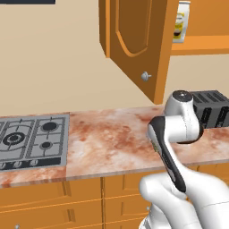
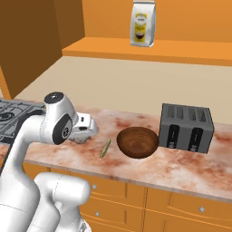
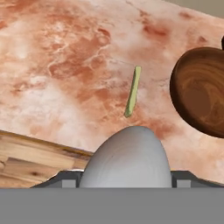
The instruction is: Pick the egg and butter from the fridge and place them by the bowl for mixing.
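Observation:
My gripper [image 3: 127,180] is shut on the egg [image 3: 127,157], a pale grey-white oval that sits between the two dark fingertips in the hand view. In the right base view the gripper [image 2: 85,131] hangs low over the marbled counter [image 2: 68,152], left of the bowl [image 2: 137,142]. The bowl [image 3: 201,94] is dark brown, glossy and empty, and it lies ahead and to the right of the egg in the hand view. The fridge is out of view.
The butter, a thin green stick [image 2: 105,148], lies on the counter between gripper and bowl. A grey toaster [image 2: 186,128] stands right of the bowl. A gas hob [image 1: 31,138] is at the left. An open cabinet door [image 1: 134,40] hangs overhead, with a bag [image 2: 143,22] on the shelf.

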Available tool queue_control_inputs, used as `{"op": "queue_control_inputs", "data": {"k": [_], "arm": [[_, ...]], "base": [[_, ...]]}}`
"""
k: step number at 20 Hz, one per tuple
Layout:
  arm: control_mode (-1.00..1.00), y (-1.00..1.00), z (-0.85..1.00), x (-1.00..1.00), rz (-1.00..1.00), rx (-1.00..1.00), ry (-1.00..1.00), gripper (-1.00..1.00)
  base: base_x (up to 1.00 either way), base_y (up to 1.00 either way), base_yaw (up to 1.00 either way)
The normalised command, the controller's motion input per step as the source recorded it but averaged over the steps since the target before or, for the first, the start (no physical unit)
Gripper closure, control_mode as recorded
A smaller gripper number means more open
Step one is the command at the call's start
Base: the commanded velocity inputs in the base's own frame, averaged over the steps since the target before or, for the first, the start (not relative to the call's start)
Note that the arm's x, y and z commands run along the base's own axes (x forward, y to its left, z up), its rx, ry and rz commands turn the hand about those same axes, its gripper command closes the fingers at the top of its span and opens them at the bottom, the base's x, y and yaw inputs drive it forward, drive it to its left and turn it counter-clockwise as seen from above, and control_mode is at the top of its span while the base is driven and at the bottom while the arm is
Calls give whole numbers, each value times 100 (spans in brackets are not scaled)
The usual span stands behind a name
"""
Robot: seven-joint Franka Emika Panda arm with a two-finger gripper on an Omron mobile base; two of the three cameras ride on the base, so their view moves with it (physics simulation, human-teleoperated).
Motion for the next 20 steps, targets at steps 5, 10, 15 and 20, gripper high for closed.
{"op": "queue_control_inputs", "data": {"k": [5, 10, 15, 20], "arm": [[-100, -14, -17, 83, 5, 0, 0, 100], [-100, -20, -19, 100, 5, 0, 0, 100], [-100, -5, -22, 99, 2, -1, 0, 100], [-100, 0, -22, 74, 0, -3, 1, 100]], "base": [[0, 0, 0], [0, 0, 0], [0, 0, 0], [0, 0, 0]]}}
